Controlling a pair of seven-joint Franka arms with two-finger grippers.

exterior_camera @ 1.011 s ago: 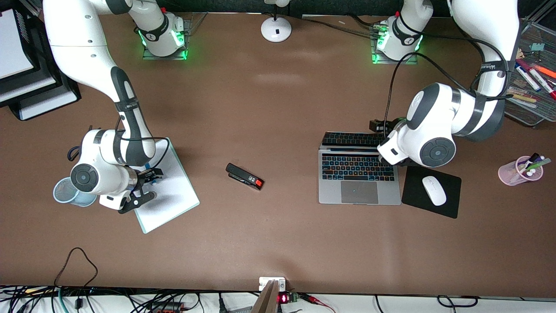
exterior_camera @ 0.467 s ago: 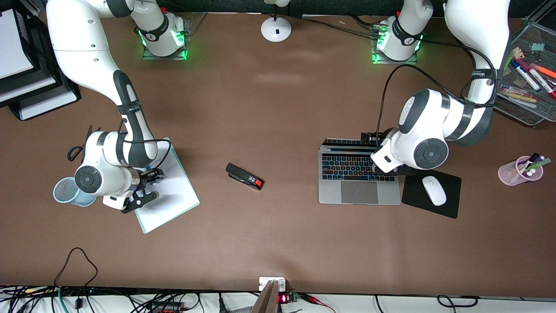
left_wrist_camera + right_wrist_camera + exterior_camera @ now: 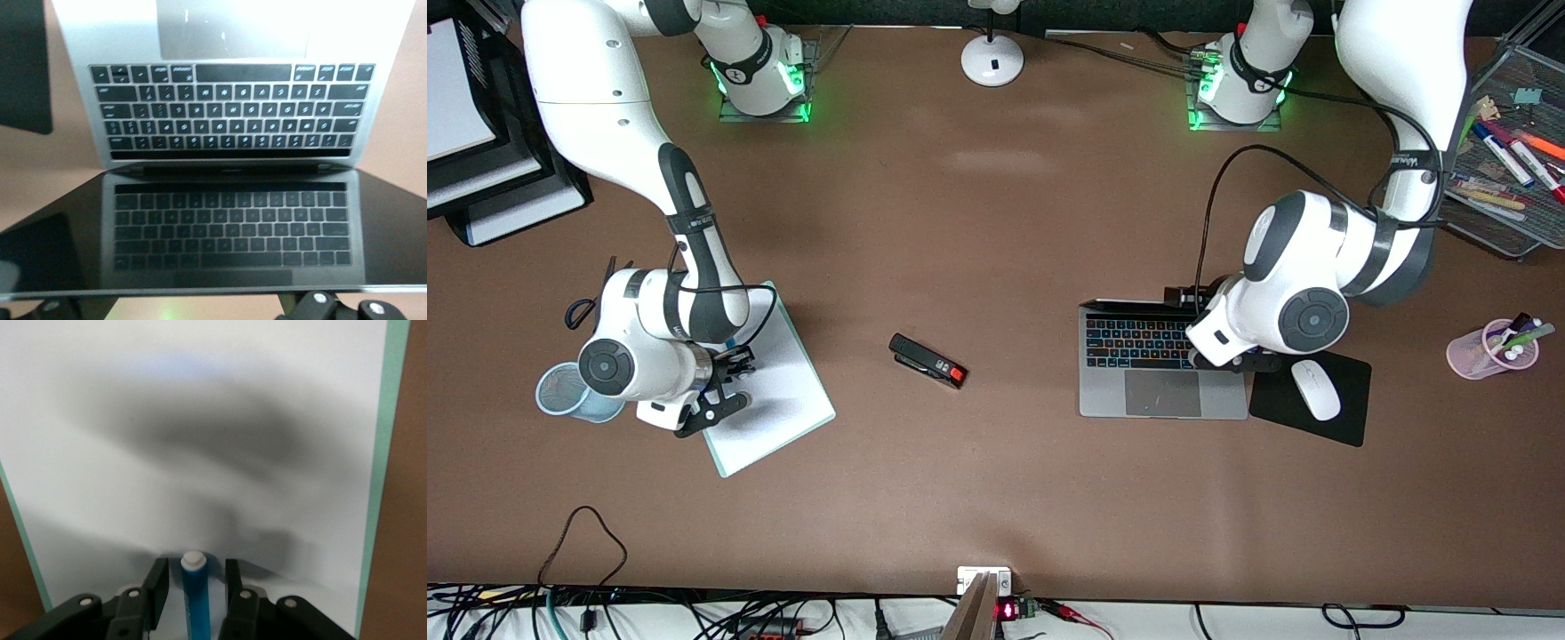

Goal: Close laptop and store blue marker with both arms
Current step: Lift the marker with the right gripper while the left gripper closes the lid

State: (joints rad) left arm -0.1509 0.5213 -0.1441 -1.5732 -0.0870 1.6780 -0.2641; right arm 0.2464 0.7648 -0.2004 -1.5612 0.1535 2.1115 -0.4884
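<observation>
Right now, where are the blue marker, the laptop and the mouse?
blue marker [image 3: 196,600]: right wrist view, on its blue barrel below the white end.
laptop [image 3: 1161,393]: front view, on its grey trackpad.
mouse [image 3: 1315,389]: front view, on the middle of its white shell.

Both arms [image 3: 605,98] were glossy white with dark grey joint bands, black cables looped alongside, green lights at their bases [image 3: 763,84], and black grippers.

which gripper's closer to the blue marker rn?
Right. The right gripper straddles the blue marker on the whiteboard; the left gripper is at the laptop lid.
</observation>
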